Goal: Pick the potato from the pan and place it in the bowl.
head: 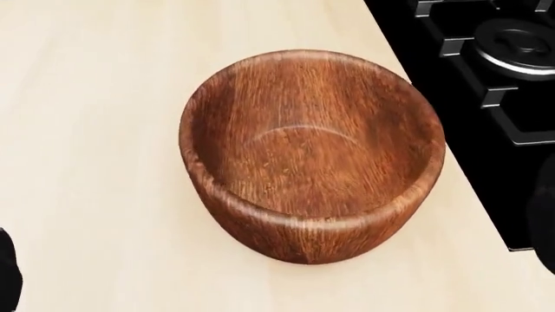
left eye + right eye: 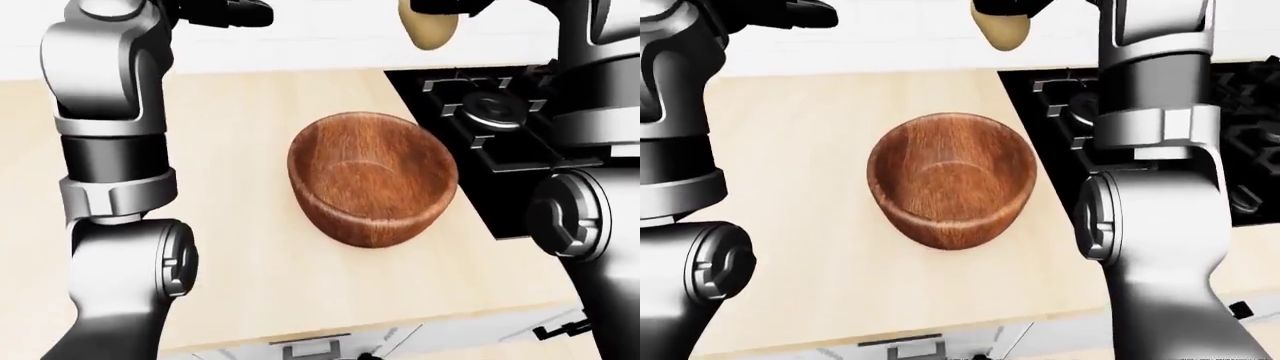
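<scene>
The right hand (image 2: 1012,6) sits at the very top edge of the right-eye view, and only the dark undersides of its fingers show. The potato (image 2: 1002,31) hangs directly beneath those fingers, its upper end hidden among them, so the hand is clenched round the potato and carries it clear of every surface. In the eye views the potato appears above the bowl (image 1: 312,156) and slightly to its right, against the pale band along the top of the frame.

The left hand (image 2: 232,13) is visible only as dark fingers at the top of the left-eye view, well apart from the potato; whether it is released or clenched cannot be told. Nothing is seen in it.

The right arm (image 2: 1160,187) descends the right side of the right-eye view, partly covering the stove (image 2: 500,142). The left arm (image 2: 110,180) fills the left side of the left-eye view.

The bowl is brown wood, upright, and empty, standing on the light wooden counter (image 1: 95,130). It lies just beside the stove's left edge without touching it. The stove is black, with grey grates and a round burner cap (image 2: 492,109) showing. The pan does not appear in any view. Below the counter edge, a pale cabinet front with a handle (image 2: 310,349) is partly visible.
</scene>
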Controlling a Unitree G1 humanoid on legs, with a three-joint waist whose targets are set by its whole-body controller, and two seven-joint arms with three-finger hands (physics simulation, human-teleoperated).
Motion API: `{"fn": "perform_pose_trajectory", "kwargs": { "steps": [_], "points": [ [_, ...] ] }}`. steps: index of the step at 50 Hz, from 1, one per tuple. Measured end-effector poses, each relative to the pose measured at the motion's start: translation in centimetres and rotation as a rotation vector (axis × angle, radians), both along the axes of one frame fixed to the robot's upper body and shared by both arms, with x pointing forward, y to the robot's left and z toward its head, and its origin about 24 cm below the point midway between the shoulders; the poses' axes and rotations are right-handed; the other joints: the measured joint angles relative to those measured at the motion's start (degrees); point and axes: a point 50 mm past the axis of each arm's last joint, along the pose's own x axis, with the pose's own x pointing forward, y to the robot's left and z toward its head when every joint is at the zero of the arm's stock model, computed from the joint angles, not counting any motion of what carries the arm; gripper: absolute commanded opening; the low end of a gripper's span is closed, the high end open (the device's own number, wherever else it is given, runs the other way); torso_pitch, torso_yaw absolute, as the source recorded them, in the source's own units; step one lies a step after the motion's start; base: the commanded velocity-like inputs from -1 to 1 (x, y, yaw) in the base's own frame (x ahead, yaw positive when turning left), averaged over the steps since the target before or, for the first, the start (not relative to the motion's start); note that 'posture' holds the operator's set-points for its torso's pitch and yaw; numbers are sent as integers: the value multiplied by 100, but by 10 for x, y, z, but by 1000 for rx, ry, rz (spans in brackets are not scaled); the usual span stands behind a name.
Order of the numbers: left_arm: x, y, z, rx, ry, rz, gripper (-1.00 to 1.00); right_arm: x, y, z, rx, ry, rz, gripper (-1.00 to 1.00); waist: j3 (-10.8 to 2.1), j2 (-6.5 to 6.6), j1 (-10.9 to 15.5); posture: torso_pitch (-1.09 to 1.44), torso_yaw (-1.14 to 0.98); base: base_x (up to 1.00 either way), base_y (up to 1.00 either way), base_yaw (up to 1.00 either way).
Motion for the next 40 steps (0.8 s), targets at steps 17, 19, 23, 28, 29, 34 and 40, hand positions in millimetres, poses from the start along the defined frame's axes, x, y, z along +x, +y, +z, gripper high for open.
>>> {"fn": "perform_pose_trajectory", "kwargs": {
  "steps": [17, 19, 23, 28, 29, 34, 40],
  "points": [
    [2, 7, 1, 8, 1, 17, 100, -1, 50, 5, -197, 40, 158, -100, -129, 237, -45, 0, 0, 0, 0, 0],
    [3, 8, -1, 7, 9, 20, 100, -3, 55, 5, -233, 42, 183, -100, -130, 222, -49, 0, 0, 0, 0, 0],
    [4, 10, -2, 3, 10, 26, 100, -10, 68, 0, -294, 40, 249, -100, -133, 212, -43, 0, 0, 0, 0, 0],
    [2, 8, 2, 9, -5, 19, 100, -17, 84, -11, -387, 62, 312, -100, -143, 214, -11, 0, 0, 0, 0, 0],
    [2, 8, 2, 9, -7, 18, 100, -18, 86, -13, -401, 70, 321, -100, -144, 216, -6, 0, 0, 0, 0, 0],
    [3, 8, 1, 8, 0, 18, 100, -17, 83, -21, -460, 103, 306, -100, -156, 231, 5, 0, 0, 0, 0, 0],
    [3, 7, -1, 10, 5, 14, 100, -17, 82, -29, -515, 122, 288, -100, -168, 280, -12, 0, 0, 0, 0, 0]
  ]
}}
